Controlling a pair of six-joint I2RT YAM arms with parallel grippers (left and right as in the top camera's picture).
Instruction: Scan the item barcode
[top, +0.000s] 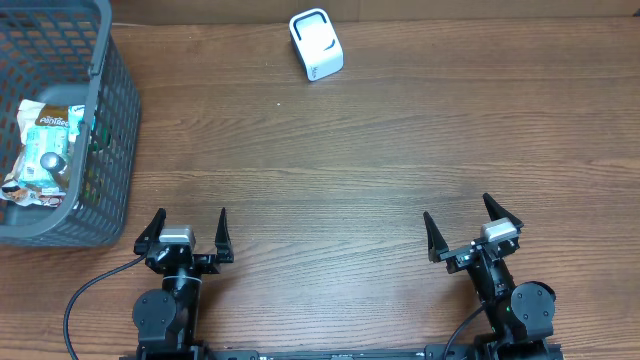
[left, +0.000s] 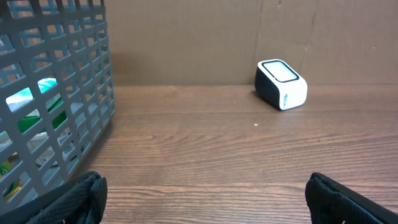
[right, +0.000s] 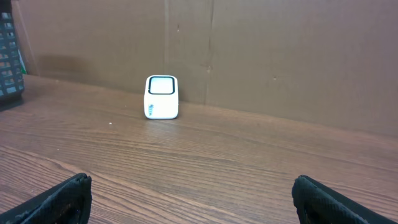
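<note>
A white barcode scanner (top: 316, 44) stands at the back of the wooden table, also seen as the scanner (left: 281, 84) from the left wrist and the scanner (right: 161, 97) from the right wrist. Packaged items (top: 45, 150) lie inside a grey mesh basket (top: 112, 130) at the far left. My left gripper (top: 186, 233) sits open near the front edge, left of centre, with nothing between its fingers. At the front right my right gripper (top: 471, 229) is open too and holds nothing. Both are far from the scanner and the items.
The basket wall (left: 56, 106) fills the left of the left wrist view, with packages showing through the mesh. A brown cardboard wall (right: 280, 56) backs the table behind the scanner.
</note>
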